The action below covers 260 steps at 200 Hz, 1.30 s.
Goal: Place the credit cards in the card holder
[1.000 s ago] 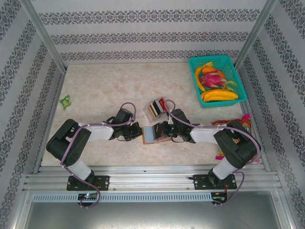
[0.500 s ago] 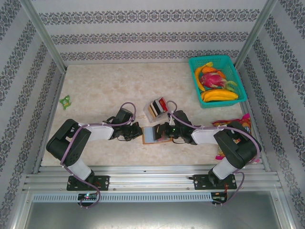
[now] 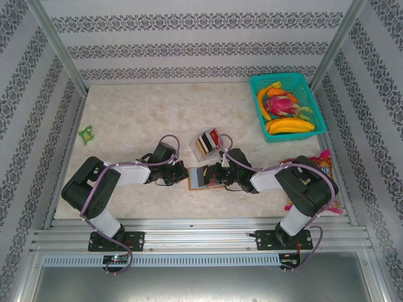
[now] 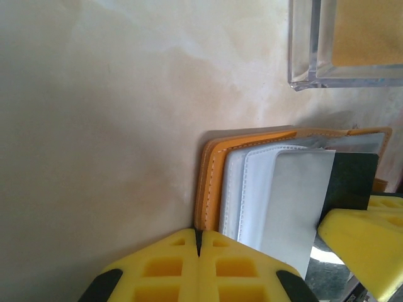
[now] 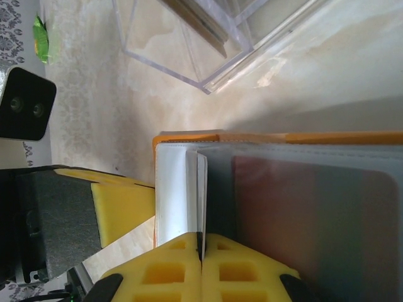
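Note:
The card holder [image 3: 200, 177], orange-tan with pale inner sleeves, lies open on the table between my two grippers. My left gripper [image 4: 199, 242] is shut on the edge of its orange cover [image 4: 210, 182]. My right gripper [image 5: 201, 244] is shut on a card partly in the card holder [image 5: 182, 189]. Through a sleeve a reddish card [image 5: 277, 207] shows dimly. A black card [image 4: 350, 181] sticks out from under the grey sleeve. More credit cards [image 3: 205, 142] stand on edge in a clear plastic box [image 5: 189, 44] just behind the holder.
A teal basket [image 3: 317, 110] of fruit stands at the back right. A colourful packet [image 3: 322, 162] lies by the right arm. A small green item [image 3: 86, 133] sits near the left wall. Metal frame posts and patterned walls close in the table.
The right arm has swung a little to the left, and its gripper has turned a little over the open holder. The left arm and the clear box have stayed still.

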Motion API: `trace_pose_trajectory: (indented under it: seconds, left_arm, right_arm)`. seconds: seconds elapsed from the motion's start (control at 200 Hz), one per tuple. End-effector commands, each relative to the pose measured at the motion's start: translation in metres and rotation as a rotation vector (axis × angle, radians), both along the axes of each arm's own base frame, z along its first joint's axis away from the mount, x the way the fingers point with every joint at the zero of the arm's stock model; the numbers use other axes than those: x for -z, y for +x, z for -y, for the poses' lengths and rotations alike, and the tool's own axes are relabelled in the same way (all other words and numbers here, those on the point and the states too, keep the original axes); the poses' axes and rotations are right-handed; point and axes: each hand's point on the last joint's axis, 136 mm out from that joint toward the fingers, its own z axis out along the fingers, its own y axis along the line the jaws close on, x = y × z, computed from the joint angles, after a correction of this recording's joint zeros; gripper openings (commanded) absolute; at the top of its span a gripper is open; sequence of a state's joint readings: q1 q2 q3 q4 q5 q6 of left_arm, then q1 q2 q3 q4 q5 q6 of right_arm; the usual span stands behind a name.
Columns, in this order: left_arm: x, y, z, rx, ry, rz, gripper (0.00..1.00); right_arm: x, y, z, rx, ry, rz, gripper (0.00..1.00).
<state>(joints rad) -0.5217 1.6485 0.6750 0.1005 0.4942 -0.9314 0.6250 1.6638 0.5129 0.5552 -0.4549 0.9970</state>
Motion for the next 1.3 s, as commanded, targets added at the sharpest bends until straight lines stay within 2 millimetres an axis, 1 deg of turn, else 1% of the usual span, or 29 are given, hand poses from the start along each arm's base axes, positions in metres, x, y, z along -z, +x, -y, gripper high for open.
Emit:
trace_pose_trajectory:
  seconds: [0.0, 0.045, 0.095, 0.175, 0.215, 0.39, 0.445, 0.52, 0.57, 0.635, 0.689, 0.799, 0.924, 1.019, 1.079, 1.139, 1.199, 1.294]
  left_arm:
    - [0.01, 0.001, -0.005, -0.026, 0.031, -0.032, 0.0]
    - [0.01, 0.001, -0.005, -0.025, 0.032, -0.029, 0.0]
    - [0.01, 0.0, -0.006, -0.023, 0.033, -0.032, 0.0]
    - [0.01, 0.0, -0.006, -0.021, 0.034, -0.03, 0.0]
    - [0.01, 0.0, -0.006, -0.021, 0.032, -0.029, 0.0]
    - [0.008, 0.001, -0.005, -0.022, 0.029, -0.026, 0.0]
    - [0.008, 0.001, -0.005, -0.021, 0.029, -0.026, 0.0]
    - [0.008, 0.001, -0.005, -0.02, 0.028, -0.027, 0.0]
    - [0.009, 0.0, -0.005, -0.018, 0.029, -0.029, 0.0]
    - [0.008, 0.0, -0.005, -0.018, 0.027, -0.028, 0.0]
    - [0.007, 0.001, -0.004, -0.017, 0.023, -0.026, 0.0]
    - [0.006, 0.002, -0.003, -0.015, 0.017, -0.022, 0.0]
    - [0.005, 0.003, -0.002, -0.016, 0.016, -0.02, 0.0]
    - [0.005, 0.003, -0.003, -0.019, 0.017, -0.019, 0.0]
    - [0.006, 0.003, -0.003, -0.018, 0.017, -0.023, 0.0]
    - [0.006, 0.002, -0.003, -0.016, 0.018, -0.022, 0.0]
    - [0.007, 0.001, -0.004, -0.015, 0.023, -0.024, 0.0]
    - [0.007, 0.001, -0.004, -0.016, 0.021, -0.025, 0.0]
  right_arm:
    - [0.019, -0.015, -0.002, -0.03, -0.074, -0.061, 0.05]
    - [0.018, -0.015, 0.0, -0.03, -0.099, -0.06, 0.09]
    - [0.016, -0.014, 0.005, -0.029, -0.135, -0.055, 0.21]
    - [0.016, -0.014, 0.017, -0.027, -0.224, -0.056, 0.22]
    - [0.016, -0.014, 0.021, -0.027, -0.253, -0.061, 0.24]
    - [0.018, -0.016, 0.028, -0.027, -0.296, -0.07, 0.3]
    - [0.018, -0.015, 0.029, -0.024, -0.307, -0.072, 0.3]
    - [0.014, -0.014, 0.025, -0.036, -0.294, -0.065, 0.24]
    - [0.012, -0.013, 0.023, -0.043, -0.288, -0.062, 0.23]
    - [0.01, -0.012, 0.02, -0.054, -0.281, -0.058, 0.13]
    - [0.008, -0.013, 0.015, -0.072, -0.262, -0.06, 0.09]
    - [0.002, -0.016, -0.004, -0.133, -0.211, -0.067, 0.1]
    - [0.003, -0.015, -0.013, -0.132, -0.199, -0.088, 0.11]
    - [0.008, -0.014, -0.012, -0.122, -0.21, -0.108, 0.12]
    - [0.01, -0.013, -0.006, -0.106, -0.238, -0.113, 0.16]
    - [0.008, -0.011, 0.0, -0.094, -0.248, -0.106, 0.18]
    - [0.006, -0.01, 0.008, -0.079, -0.26, -0.11, 0.23]
    - [0.001, -0.009, 0.014, -0.082, -0.27, -0.101, 0.25]
